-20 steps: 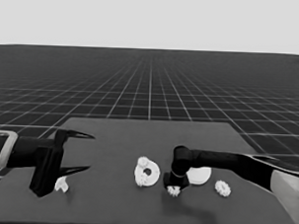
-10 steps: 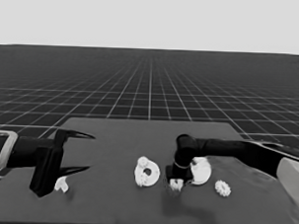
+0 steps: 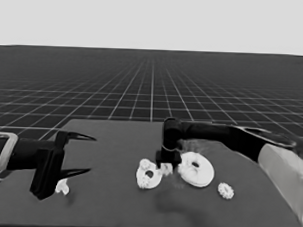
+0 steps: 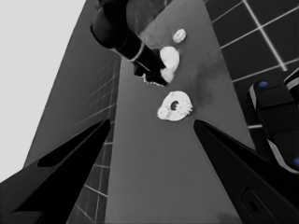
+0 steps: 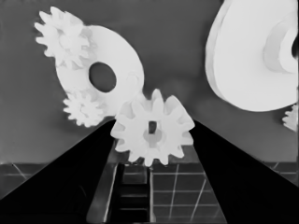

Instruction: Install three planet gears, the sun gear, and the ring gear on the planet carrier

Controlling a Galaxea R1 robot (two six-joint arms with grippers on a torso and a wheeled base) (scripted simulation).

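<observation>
My right gripper (image 3: 165, 166) is shut on a small toothed gear (image 5: 140, 135), held just above the table at the right rim of the smaller round part (image 3: 141, 173). Two gears (image 5: 63, 35) (image 5: 84, 108) sit on that part's face (image 5: 119, 58), beside its central hole. The larger round part (image 3: 202, 176) lies flat immediately to the right of the gripper. A loose gear (image 3: 226, 190) rests on the table to the right of it. My left gripper (image 3: 90, 154) waits open over the table's left end, seen also in the left wrist view as my left gripper (image 4: 152, 122).
A thin white piece (image 3: 62, 186) lies on the table under the left gripper's fingers, not held. The left wrist view shows dark machinery with blue lights (image 4: 275, 102) past the table's edge. The right arm (image 3: 230, 136) crosses over the table's right half.
The right gripper has risen from the table's front and moved left toward the smaller round part, carrying the gear. The left arm has stayed still.
</observation>
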